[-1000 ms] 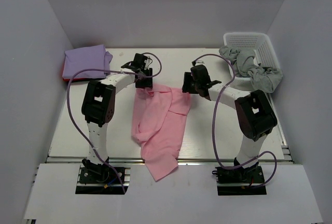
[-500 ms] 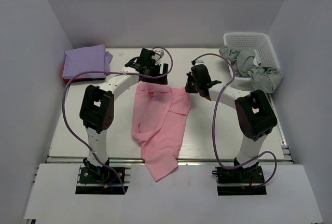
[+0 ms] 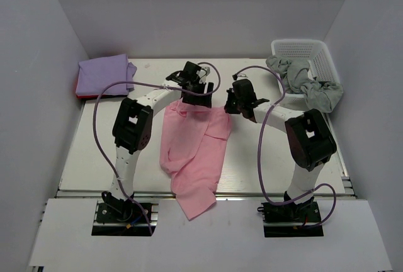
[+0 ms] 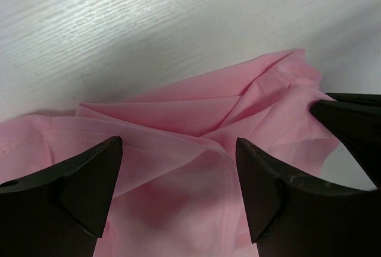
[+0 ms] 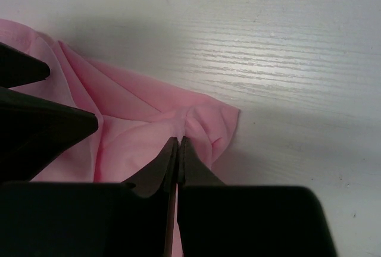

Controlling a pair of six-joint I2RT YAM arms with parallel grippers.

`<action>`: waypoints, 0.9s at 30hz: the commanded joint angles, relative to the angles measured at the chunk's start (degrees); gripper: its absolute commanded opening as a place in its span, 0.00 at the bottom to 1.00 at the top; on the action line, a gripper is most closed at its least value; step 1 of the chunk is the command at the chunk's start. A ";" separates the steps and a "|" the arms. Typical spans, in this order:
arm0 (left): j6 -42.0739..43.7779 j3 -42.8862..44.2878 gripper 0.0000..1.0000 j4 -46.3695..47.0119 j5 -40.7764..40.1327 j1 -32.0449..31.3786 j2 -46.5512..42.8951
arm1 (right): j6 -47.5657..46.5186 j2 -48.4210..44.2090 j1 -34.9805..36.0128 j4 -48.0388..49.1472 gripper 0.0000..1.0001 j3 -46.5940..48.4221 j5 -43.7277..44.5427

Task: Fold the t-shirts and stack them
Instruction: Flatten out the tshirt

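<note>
The top view is bright and even; only soft shadows lie on the table (image 3: pixel 94 152). In the wrist views the near black fingers (image 4: pixel 71 185) are slightly blurred, and the table surface shines.

I work in a robot lab booth: bare white walls (image 3: pixel 208 14) close round three sides of the white table (image 3: pixel 88 152), my arm bases (image 3: pixel 123 212) are bolted to a rail (image 3: pixel 239 192) along its near edge, purple cables (image 3: pixel 260 165) looping above it.
</note>
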 commanded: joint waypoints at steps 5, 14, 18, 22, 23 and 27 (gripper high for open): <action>-1.39 2.90 0.78 -1.74 1.29 -2.34 0.96 | -0.54 -1.87 -0.58 1.88 0.00 -0.96 0.00; -2.45 4.57 0.24 -3.05 -1.17 -3.48 2.80 | -0.63 -2.66 -0.67 2.14 0.00 -1.75 0.26; -3.68 5.10 0.00 -3.06 -4.67 -3.48 2.10 | -1.16 -3.02 -0.58 1.96 0.00 -2.02 0.26; -3.68 5.10 0.00 -3.58 -8.37 -3.48 -1.41 | -1.51 -4.24 -0.59 1.70 0.00 -2.10 2.10; -3.68 4.58 0.00 -3.59 -10.12 -3.48 -3.07 | -1.51 -4.42 -0.67 1.53 0.00 -2.02 2.72; -3.07 3.79 0.00 -5.08 -13.81 -2.08 -8.26 | -1.86 -7.14 -0.94 0.91 0.00 -2.02 5.97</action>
